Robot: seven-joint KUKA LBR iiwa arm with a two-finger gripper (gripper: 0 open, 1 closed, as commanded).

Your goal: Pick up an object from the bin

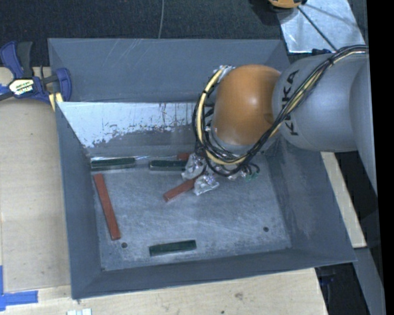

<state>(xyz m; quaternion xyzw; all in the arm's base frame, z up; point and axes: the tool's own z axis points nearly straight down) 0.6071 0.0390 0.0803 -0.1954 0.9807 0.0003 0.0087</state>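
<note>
One short reddish-brown stick (178, 191) lies tilted near the middle of the bin (178, 61), its upper right end reaching the gripper (203, 176) and its lower left end pointing toward the front left corner. The gripper's metal tip sits low over the floor at that upper end, touching the stick or just above it; from this angle I cannot tell which. Nor can I tell whether the gripper is open, closed or clamped on anything, since the wrist hides most of it.

Just behind the stick, a near green stick (166, 165), dark and short, lies almost level with its right end close beside the gripper. Farther left along the foot of the back wall lies a back green stick (114, 163), also level. A long reddish-brown stick (107, 207) runs down the left side of the floor, well apart from the gripper. A front green stick (172, 248) lies level near the front wall, alone.

Above the gripper bulges the rounded orange cover (244, 107), ringed by black and yellow cables (205, 123), and the grey arm (327, 105) leads off to the right over the bin's rim
</note>
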